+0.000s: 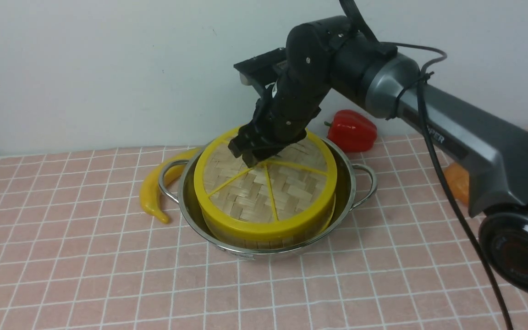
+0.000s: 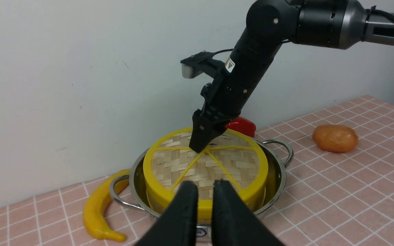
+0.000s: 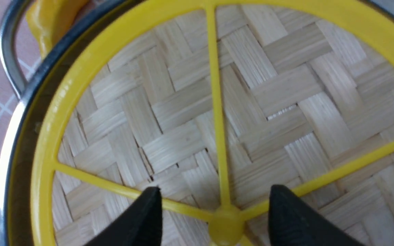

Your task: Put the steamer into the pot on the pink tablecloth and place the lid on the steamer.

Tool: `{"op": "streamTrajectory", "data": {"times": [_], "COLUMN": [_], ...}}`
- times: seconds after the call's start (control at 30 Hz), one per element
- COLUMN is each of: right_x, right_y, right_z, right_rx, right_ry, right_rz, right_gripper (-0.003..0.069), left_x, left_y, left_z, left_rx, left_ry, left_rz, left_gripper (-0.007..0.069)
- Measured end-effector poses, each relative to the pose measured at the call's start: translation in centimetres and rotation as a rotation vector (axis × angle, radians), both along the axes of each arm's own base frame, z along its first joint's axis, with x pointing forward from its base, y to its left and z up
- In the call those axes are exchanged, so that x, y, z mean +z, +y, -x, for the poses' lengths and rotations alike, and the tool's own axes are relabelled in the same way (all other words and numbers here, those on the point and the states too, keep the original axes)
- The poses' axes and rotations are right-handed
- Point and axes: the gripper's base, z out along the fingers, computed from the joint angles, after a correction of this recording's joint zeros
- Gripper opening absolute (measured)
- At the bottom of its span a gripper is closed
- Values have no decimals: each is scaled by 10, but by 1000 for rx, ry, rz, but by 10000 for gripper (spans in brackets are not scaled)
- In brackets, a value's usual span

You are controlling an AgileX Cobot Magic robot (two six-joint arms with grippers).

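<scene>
The right gripper (image 3: 214,218) angled down, jaws wide astride the woven bamboo lid's (image 3: 183,136) yellow hub; the left's (image 2: 205,205) stood slightly apart.

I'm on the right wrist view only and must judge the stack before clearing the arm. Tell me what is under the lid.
Observer: The front view shows the side of the steamer directly beneath the lid, both inside the pot.
Operator: Report anything behind the pot.
Observer: A red pepper lies behind it, toward the robot's right.
Operator: Now give me the left end effector.
Observer: In the left wrist view, the left end effector has a gap between its fingers, with nothing held in it.
</scene>
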Motion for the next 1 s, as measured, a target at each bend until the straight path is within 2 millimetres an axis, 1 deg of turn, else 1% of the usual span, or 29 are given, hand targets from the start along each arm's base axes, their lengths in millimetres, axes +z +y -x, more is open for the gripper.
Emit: {"op": "streamTrajectory", "data": {"times": [0.03, 0.1, 0.13, 0.17, 0.23, 0.27, 0.3, 0.33, 0.37, 0.4, 0.43, 0.47, 0.53, 0.57, 0.63, 0.67, 0.7, 0.73, 0.77, 0.8, 0.83, 0.87, 0.9, 0.93, 0.97, 1.0], "right_x": [10, 36, 65, 69, 105, 143, 147, 174, 188, 212, 222, 229, 248, 252, 252, 251, 246, 236, 214, 203, 200, 175, 160, 143, 134, 122], "right_y": [-1, -3, -8, -9, -17, -29, -31, -42, -50, -64, -72, -77, -101, -112, -134, -138, -153, -163, -172, -177, -179, -189, -194, -200, -206, -208], "right_z": [1, 4, 10, 12, 24, 41, 43, 59, 68, 87, 98, 104, 136, 151, 180, 185, 205, 217, 229, 237, 239, 254, 263, 272, 280, 282], "right_rx": [0, -6, -21, -25, -38, -44, -45, -50, -53, -59, -65, -67, -78, -81, -90, -92, -97, -99, -99, -100, -99, -100, -102, -110, -117, -124], "right_ry": [-22, -78, -127, -133, -188, -249, -255, -302, -328, -370, -385, -399, -422, -427, -425, -423, -415, -395, -357, -353, -353, -354, -370, -403, -431, -442], "right_rz": [-12, -49, -94, -100, -152, -198, -202, -225, -233, -251, -250, -259, -252, -244, -210, -200, -178, -152, -110, -109, -109, -111, -126, -159, -182, -196], "right_gripper": [479, 516, 532, 533, 540, 538, 535, 521, 509, 486, 463, 457, 384, 347, 268, 252, 204, 165, 120, 86, 80, 37, 4, -11, -14, -16], "left_x": [0, 0, 0, 0, 1, 2, 3, 4, 4, 6, 7, 7, 9, 10, 10, 10, 11, 11, 11, 11, 11, 11, 11, 11, 11, 11], "left_y": [0, 0, 0, 0, 0, 1, 1, 1, 2, 3, 4, 4, 7, 8, 10, 10, 11, 11, 11, 12, 12, 12, 12, 12, 12, 12], "left_z": [0, 0, 0, 0, 0, -1, -1, -1, -2, -3, -3, -3, -4, -5, -5, -5, -6, -6, -6, -6, -6, -6, -6, -6, -6, -6], "left_rx": [0, 0, 0, 1, 4, 9, 10, 18, 24, 38, 47, 52, 80, 92, 110, 112, 121, 126, 131, 133, 133, 134, 134, 135, 135, 135], "left_ry": [0, 0, -1, -3, -12, -25, -26, -41, -49, -72, -83, -90, -126, -138, -155, -157, -164, -168, -173, -176, -176, -176, -176, -177, -177, -177], "left_rz": [0, 0, 0, 1, 4, 8, 9, 8, 4, -5, -12, -16, -49, -64, -93, -95, -111, -119, -128, -130, -131, -130, -130, -130, -131, -131], "left_gripper": [76, 99, 116, 121, 142, 165, 167, 183, 190, 204, 215, 217, 237, 241, 241, 241, 241, 241, 241, 241, 241, 241, 241, 241, 241, 241]}}
